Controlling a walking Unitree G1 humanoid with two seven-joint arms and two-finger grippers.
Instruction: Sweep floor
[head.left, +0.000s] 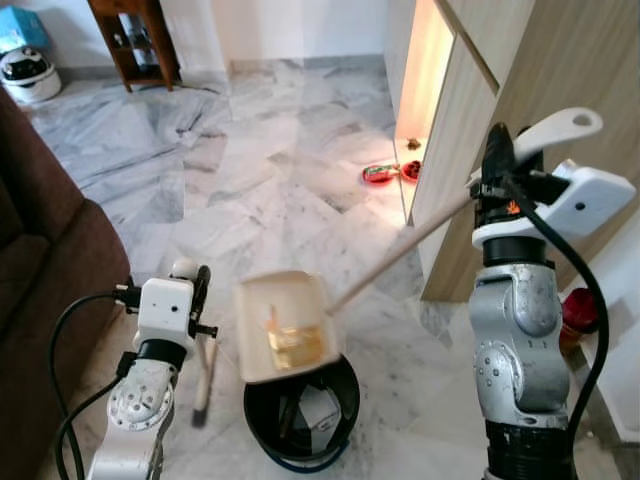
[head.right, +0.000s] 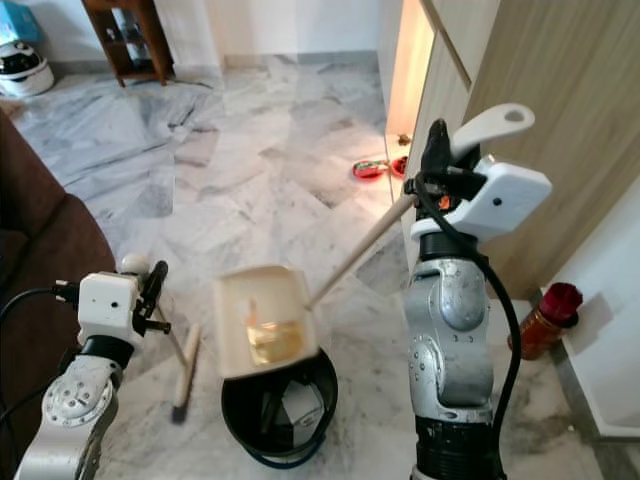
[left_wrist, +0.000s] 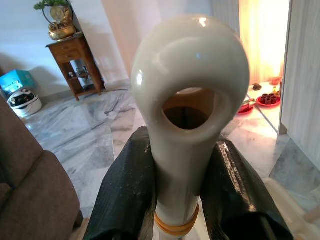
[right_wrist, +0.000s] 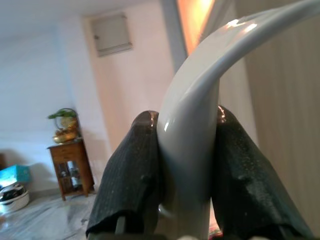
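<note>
Directly below the head camera stood a round black bin (head.left: 302, 415), with a cream plastic dustpan (head.left: 284, 325) tilted over its mouth, holding what looked like yellowish debris. Its long wooden pole rose to the right gripper (head.left: 497, 158), whose ribbed black fingers (right_wrist: 131, 175) clamped the glossy curved handle. The left gripper (head.left: 198, 290) squeezed a brush (head.left: 204, 380) by its looped white handle, bristles down on the marble floor (head.left: 270, 170).

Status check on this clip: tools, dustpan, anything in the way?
Right tool shut on dustpan handle; left tool shut on brush. Dustpan tipped over black bin. No obstruction.
</note>
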